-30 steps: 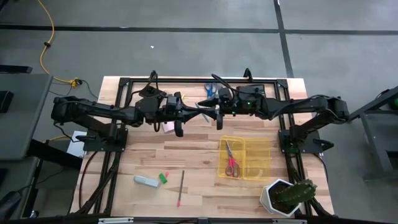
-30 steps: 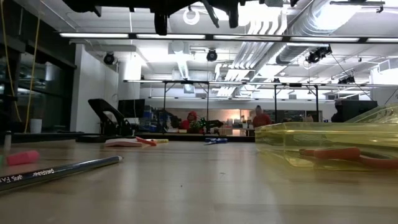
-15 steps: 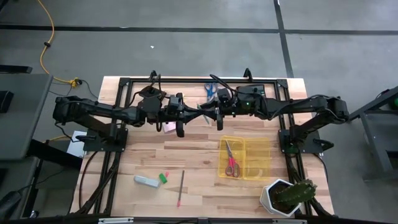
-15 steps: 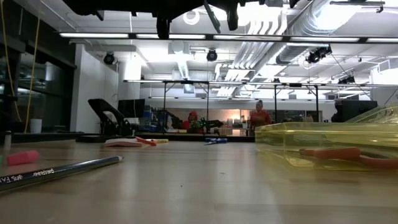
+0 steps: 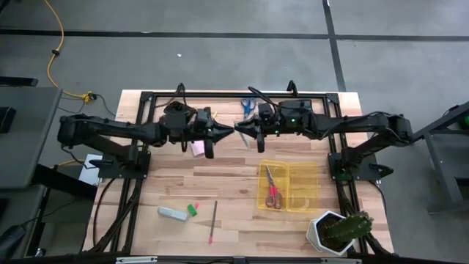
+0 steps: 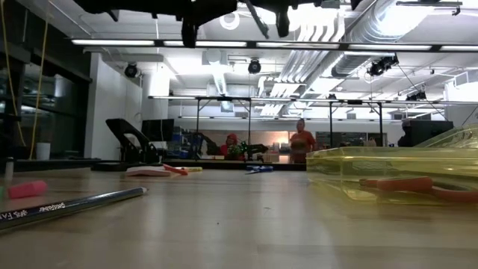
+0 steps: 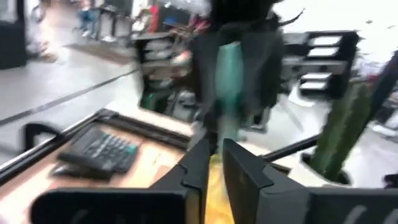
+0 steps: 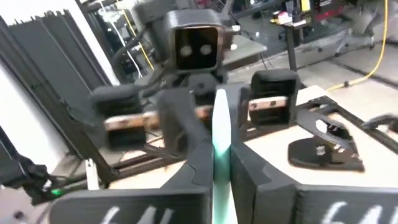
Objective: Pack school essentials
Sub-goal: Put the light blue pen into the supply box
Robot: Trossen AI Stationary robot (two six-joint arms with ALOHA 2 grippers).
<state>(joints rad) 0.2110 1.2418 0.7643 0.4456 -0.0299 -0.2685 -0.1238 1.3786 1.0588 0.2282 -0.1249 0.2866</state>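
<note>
Both arms are held level high over the table's middle, tip to tip. A teal pen (image 7: pixel 227 68) sits crosswise in my right gripper's fingertips. My right gripper (image 5: pixel 240 130) is shut on it and my left gripper is opening. Red-handled scissors (image 5: pixel 272 188) lie flat inside the yellow tray (image 5: pixel 311 192). Blue-handled scissors (image 5: pixel 248 105) lie at the far edge and a pink sticky-note pad (image 5: pixel 198 149) lies under the left arm. On the near left lie a thin pencil (image 5: pixel 214 221), a green eraser (image 5: pixel 193 210) and a pale marker (image 5: pixel 173 213). My left gripper's fingertips are empty, just off the pen, coming level from the table's left. The pen is lifted clear of the table. My right gripper pinches the pen between its two fingers (image 8: pixel 202 165), coming level from the table's right, across the pen. The pen stands edge-on between them, clear of the table.
A potted cactus in a white pot (image 5: pixel 338 231) stands at the near right corner, beside the tray. A dark frame (image 5: pixel 146 103) runs along the far edge and the sides. Bare wood lies between the pencil and the tray.
My right gripper has shut on the pen, staying in place. The pen stays slanted in the air, now in my right gripper.
</note>
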